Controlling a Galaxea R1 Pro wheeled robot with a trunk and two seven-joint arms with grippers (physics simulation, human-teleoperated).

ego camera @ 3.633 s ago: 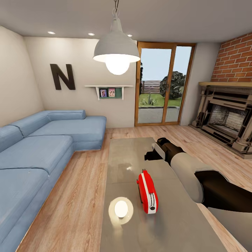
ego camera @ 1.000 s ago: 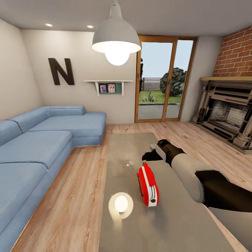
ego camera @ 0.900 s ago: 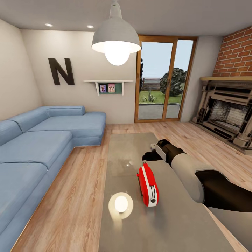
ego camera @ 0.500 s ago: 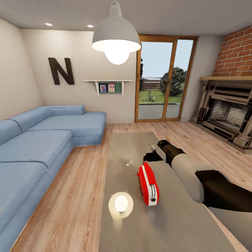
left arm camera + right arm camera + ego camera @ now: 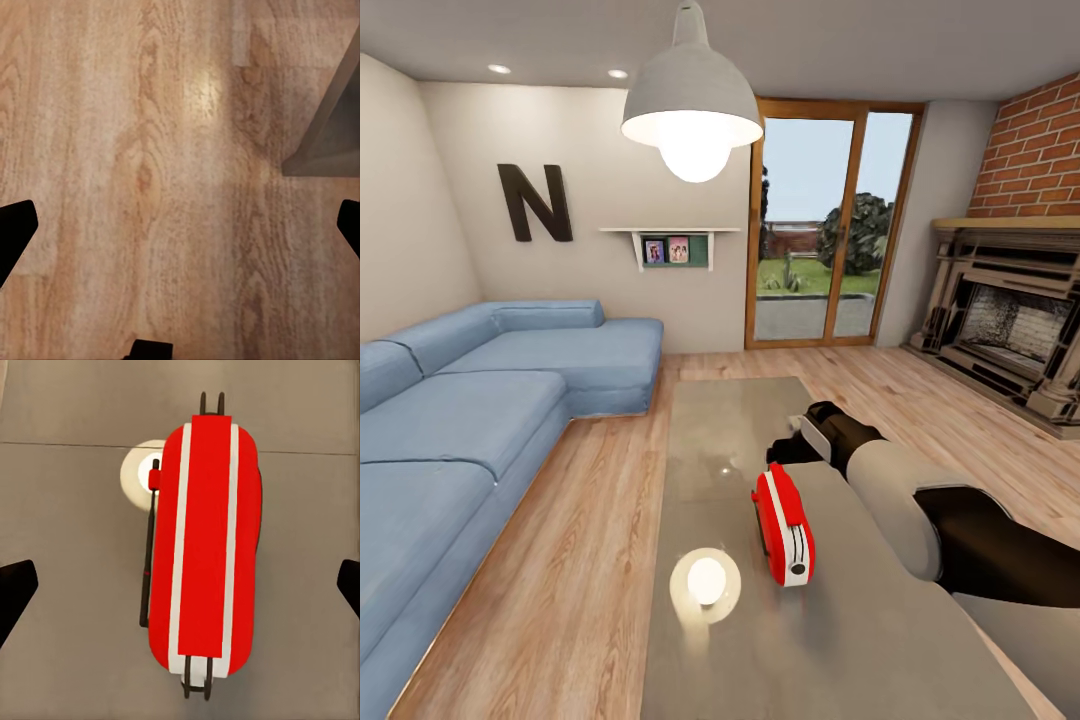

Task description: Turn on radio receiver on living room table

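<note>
Over table [image 5: 730, 420], head view: right end effector [image 5: 792, 447] creeping barely nearer, hovering just beyond radio receiver [image 5: 783, 524], which is standing upright mid-table, untouched; lamp glare glinting on glossy top, sofa [image 5: 470, 400] flanking | left wrist: end effector [image 5: 180, 225] spread wide over wooden floor [image 5: 135, 150] | right wrist: end effector [image 5: 180, 585] gaping wide, looking straight down on receiver [image 5: 206, 547], likely lining up for switch.

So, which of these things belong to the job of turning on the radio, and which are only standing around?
For the job:
- radio receiver
- table
- right gripper, open above the radio

Only around:
- blue sofa
- fireplace
- hanging lamp
- glass doors
- wall shelf
</note>
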